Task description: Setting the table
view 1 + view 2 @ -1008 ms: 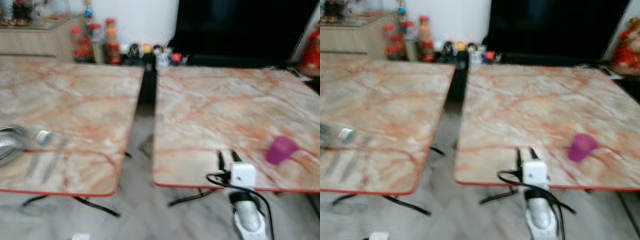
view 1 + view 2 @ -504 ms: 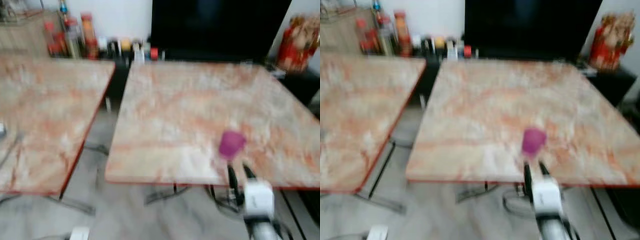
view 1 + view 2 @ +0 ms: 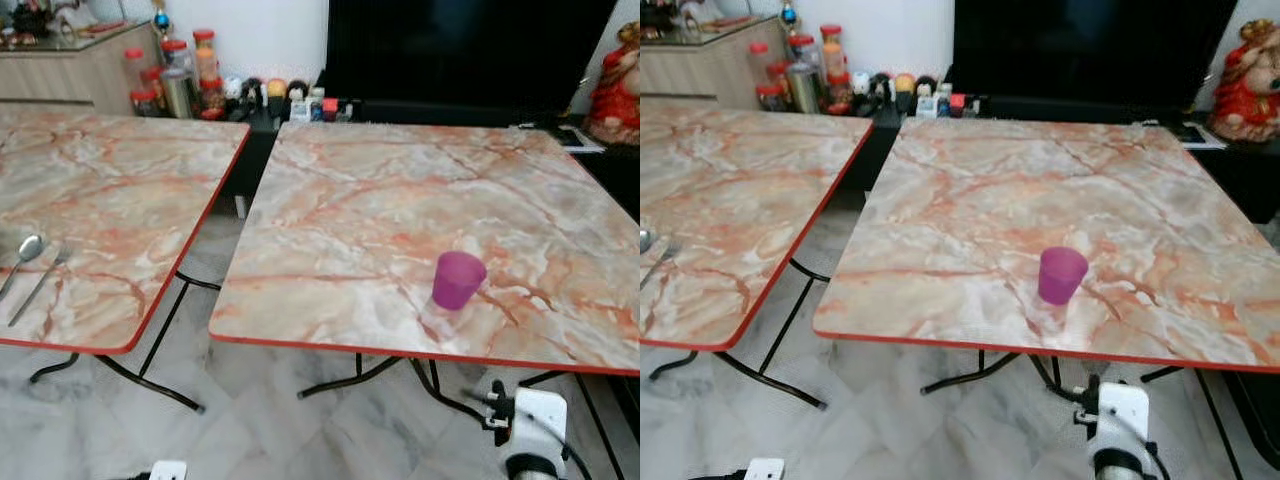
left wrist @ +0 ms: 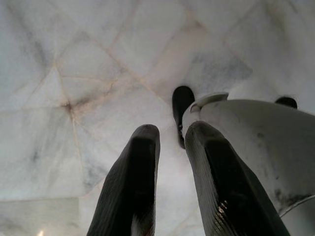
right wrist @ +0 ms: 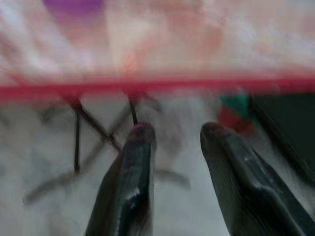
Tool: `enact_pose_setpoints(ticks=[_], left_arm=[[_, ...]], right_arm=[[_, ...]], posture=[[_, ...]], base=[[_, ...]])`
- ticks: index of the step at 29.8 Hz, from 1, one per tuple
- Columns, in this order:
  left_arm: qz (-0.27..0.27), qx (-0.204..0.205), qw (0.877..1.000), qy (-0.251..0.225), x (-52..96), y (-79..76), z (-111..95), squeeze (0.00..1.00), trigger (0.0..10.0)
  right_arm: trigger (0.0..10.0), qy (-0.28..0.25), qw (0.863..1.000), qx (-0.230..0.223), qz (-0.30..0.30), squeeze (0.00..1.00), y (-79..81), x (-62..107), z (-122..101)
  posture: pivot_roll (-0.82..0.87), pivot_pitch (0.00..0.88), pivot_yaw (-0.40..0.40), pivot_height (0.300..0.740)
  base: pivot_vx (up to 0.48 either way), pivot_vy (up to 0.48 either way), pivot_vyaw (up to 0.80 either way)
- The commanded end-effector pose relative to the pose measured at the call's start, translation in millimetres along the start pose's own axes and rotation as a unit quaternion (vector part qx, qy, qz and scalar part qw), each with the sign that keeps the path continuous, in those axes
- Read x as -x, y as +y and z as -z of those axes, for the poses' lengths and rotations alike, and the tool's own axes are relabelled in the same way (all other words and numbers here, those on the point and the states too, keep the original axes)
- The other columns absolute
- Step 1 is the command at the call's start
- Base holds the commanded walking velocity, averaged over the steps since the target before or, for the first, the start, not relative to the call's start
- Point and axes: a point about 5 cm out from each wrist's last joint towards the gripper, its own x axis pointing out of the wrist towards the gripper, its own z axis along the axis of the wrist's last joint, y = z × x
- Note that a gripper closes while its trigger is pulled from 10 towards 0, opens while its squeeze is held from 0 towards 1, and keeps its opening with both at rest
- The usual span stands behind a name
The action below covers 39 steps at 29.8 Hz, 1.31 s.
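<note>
Purple cup [image 3: 458, 279] stands upright on the right table [image 3: 380, 200], near its front edge. Spoon [image 3: 24, 256] and fork [image 3: 40, 285] lie on the left table [image 3: 110, 190]. Right gripper [image 5: 174, 135] sits below the table's red edge, jaws parted, holding nothing. Left gripper [image 4: 170, 135] hangs over the floor [image 4: 74, 73], jaws slightly apart, empty

Two marble-pattern worktops with red edging, separated by a gap. Right worktop [image 3: 380, 220]: purple cup [image 3: 458, 279] upright, lower right, near front edge. Left worktop [image 3: 110, 190]: spoon [image 3: 24, 256] and fork [image 3: 40, 285] at frame's left edge. Marble-tile floor [image 3: 260, 430] beneath.
</note>
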Motion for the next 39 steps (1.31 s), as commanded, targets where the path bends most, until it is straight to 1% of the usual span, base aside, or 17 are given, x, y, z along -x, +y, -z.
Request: enact_pose_setpoints(ticks=[1,5,8,10,13,14,16,18,19,20,21,22,26,30,33,37,39], left_arm=[[-0.005,-0.003,1.000,0.001,-0.2,1.6,-1.3,0.00,10.0],[-0.006,-0.001,1.000,0.000,-0.2,1.3,-1.1,0.00,10.0],[-0.006,0.001,1.000,0.000,-0.1,1.1,-0.9,0.00,10.0],[-0.006,0.002,1.000,0.000,-0.1,0.8,-0.7,0.00,10.0],[-0.007,0.003,1.000,0.001,-0.1,0.8,-0.2,0.00,10.0],[-0.008,0.004,1.000,0.001,0.0,0.7,0.0,0.00,10.0],[-0.008,0.005,1.000,0.001,0.0,0.8,0.1,0.00,10.0],[-0.009,0.004,1.000,0.001,0.0,1.0,0.0,0.00,10.0],[-0.010,0.003,1.000,0.001,0.0,1.0,0.0,0.00,10.0],[-0.010,0.003,1.000,0.001,0.0,1.0,0.0,0.00,10.0],[-0.010,0.003,1.000,0.000,0.0,0.5,0.3,0.00,10.0],[-0.011,0.004,1.000,0.000,0.0,0.4,0.4,0.00,10.0],[-0.011,0.004,1.000,0.000,0.0,0.4,0.5,0.00,10.0],[-0.013,-0.002,1.000,0.002,0.1,1.1,1.0,0.00,10.0],[-0.014,-0.002,1.000,0.002,0.2,1.5,1.0,0.00,10.0],[-0.015,-0.007,1.000,0.003,0.2,2.0,1.2,0.00,10.0],[-0.016,-0.008,1.000,0.004,0.3,1.9,1.5,0.00,10.0]], right_arm=[[10.0,0.055,0.998,-0.006,0.007,0.00,-0.5,-10.5,12.9],[10.0,0.078,0.996,-0.037,0.015,0.00,1.9,-20.5,15.7],[10.0,0.086,0.996,-0.035,0.008,0.00,6.2,-25.4,16.1],[10.0,0.096,0.995,-0.038,0.001,0.00,13.1,-33.4,15.2],[10.0,0.137,0.990,-0.019,-0.032,0.00,35.1,-39.1,26.5],[10.0,0.155,0.987,-0.008,-0.047,0.00,41.1,-37.2,34.1],[10.0,0.166,0.985,-0.002,-0.056,0.00,44.0,-35.5,39.0],[10.0,0.205,0.976,0.009,-0.077,0.00,49.5,-28.8,53.7],[10.0,0.225,0.971,0.012,-0.081,0.00,49.9,-25.6,60.8],[10.0,0.225,0.971,0.012,-0.081,0.00,49.9,-25.6,60.8],[10.0,0.259,0.962,0.019,-0.084,0.00,48.7,-18.3,74.4],[10.0,0.268,0.959,0.019,-0.086,0.00,48.5,-16.1,78.1],[10.0,0.270,0.958,0.033,-0.094,0.00,49.4,-15.1,80.5],[10.0,0.263,0.958,0.012,-0.116,0.00,54.8,-15.5,78.7],[10.0,0.258,0.957,0.016,-0.128,0.00,57.8,-15.9,77.2],[10.0,0.252,0.958,0.002,-0.138,0.00,62.9,-16.5,74.7],[10.0,0.252,0.957,0.009,-0.143,0.00,63.6,-16.1,75.2]], posture=[[-0.02,0.000,-0.035,0.740],[-0.02,0.000,-0.039,0.740],[-0.01,0.000,-0.040,0.740],[-0.01,0.000,-0.043,0.740],[-0.01,0.000,-0.037,0.740],[0.00,0.000,-0.038,0.740],[0.00,0.000,-0.037,0.740],[-0.01,0.000,-0.033,0.740],[-0.01,0.000,-0.034,0.740],[-0.01,0.000,-0.034,0.740],[0.01,0.000,-0.038,0.740],[0.01,0.000,-0.038,0.740],[0.00,0.000,-0.038,0.740],[0.00,0.000,-0.034,0.740],[-0.01,0.000,-0.031,0.740],[0.00,0.000,-0.030,0.740],[0.00,0.000,-0.032,0.740]], base=[[0.000,0.000,0.00],[0.000,0.000,0.00],[0.000,0.000,0.00],[0.000,0.000,0.00],[0.000,0.000,0.00],[0.000,0.000,0.00],[0.000,0.000,0.00],[0.000,0.000,0.00],[0.000,0.000,0.00],[0.000,0.000,0.00],[0.000,0.000,0.00],[0.000,0.000,0.00],[0.000,0.000,0.00],[0.000,0.000,0.00],[0.000,0.000,0.00],[0.000,0.000,0.00],[0.000,0.000,0.00]])
